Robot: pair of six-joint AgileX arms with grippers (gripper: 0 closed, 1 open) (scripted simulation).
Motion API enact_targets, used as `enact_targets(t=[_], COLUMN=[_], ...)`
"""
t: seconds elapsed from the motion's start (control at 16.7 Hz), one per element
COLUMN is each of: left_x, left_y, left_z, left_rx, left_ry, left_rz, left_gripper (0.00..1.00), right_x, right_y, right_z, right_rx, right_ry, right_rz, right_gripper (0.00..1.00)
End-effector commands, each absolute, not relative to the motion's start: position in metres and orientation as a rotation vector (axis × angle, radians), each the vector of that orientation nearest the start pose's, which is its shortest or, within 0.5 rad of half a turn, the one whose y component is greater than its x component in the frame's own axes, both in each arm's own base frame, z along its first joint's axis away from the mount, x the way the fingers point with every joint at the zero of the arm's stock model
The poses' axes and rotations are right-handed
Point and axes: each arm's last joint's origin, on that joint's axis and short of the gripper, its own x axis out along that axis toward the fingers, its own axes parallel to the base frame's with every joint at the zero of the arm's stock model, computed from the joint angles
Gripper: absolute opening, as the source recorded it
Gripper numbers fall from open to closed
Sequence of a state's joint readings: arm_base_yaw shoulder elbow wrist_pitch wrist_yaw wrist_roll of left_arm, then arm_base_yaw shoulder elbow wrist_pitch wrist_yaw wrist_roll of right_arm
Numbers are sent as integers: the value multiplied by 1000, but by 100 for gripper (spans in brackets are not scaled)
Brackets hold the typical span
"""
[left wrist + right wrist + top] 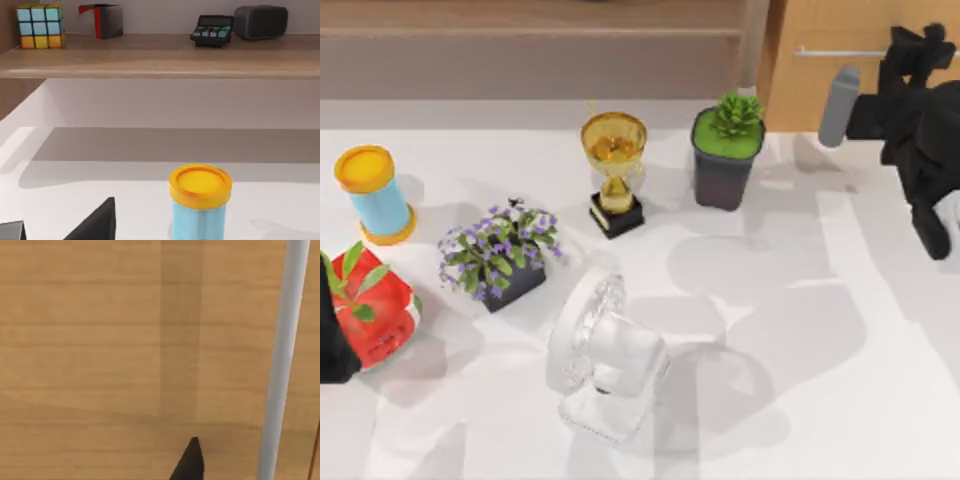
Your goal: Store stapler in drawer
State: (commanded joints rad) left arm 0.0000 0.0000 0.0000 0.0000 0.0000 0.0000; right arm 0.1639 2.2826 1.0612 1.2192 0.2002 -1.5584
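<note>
The drawer [840, 70] sits at the table's far right, its light wooden front facing the table and its thin silver bar handle [840, 52] running across the front near the top edge; it looks shut, so its inside cannot be seen. The right gripper [918, 45] is raised right at this front, over the bar of the handle, and in the right wrist view the wood fills the background with the handle [282, 360] close to a single dark fingertip [189, 462]; how wide the fingers stand cannot be told. A grey cylindrical object [838, 106] hangs just left of the right arm, in front of the drawer; what it is I cannot tell. The left gripper [60, 227] is parked at the table's left edge, with its two fingers set apart and nothing between them, near a blue canister [378, 195] with a yellow lid, closed. Beside it lies a red pot [375, 315] with green leaves. Across the middle stand a dark pot of purple flowers [498, 255], a gold trophy [614, 170], a dark pot holding a green succulent [727, 150], and a white desk fan [605, 360] nearer the front. The long brown shelf [160, 55] carries a colour cube [40, 26], a red and grey box [101, 21], a calculator [212, 30] and a dark grey block [261, 22].
</note>
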Motion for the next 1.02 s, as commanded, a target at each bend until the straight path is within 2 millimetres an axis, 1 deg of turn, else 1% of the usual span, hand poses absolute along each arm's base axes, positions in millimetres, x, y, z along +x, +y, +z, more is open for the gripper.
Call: enact_targets(t=[0.24,0.3,0.84,0.96,1.02], left_x=[106,106,106,106,106], left_y=[-1,-1,-1,-1,-1], left_z=[160,160,160,160,160], left_rx=[0,0,0,0,0], left_ry=[0,0,0,0,0], left_rz=[0,0,0,0,0], left_gripper=[100,100,100,100,100], right_x=[431,431,430,421,414], right_y=[69,69,71,72,72], right_z=[89,89,89,90,89], right_rx=[-1571,-1571,-1568,-1566,-1566], right_ry=[8,8,8,2,4], right_rz=[-8,-8,-2,-3,-2], right_gripper=[2,0,0,0,0])
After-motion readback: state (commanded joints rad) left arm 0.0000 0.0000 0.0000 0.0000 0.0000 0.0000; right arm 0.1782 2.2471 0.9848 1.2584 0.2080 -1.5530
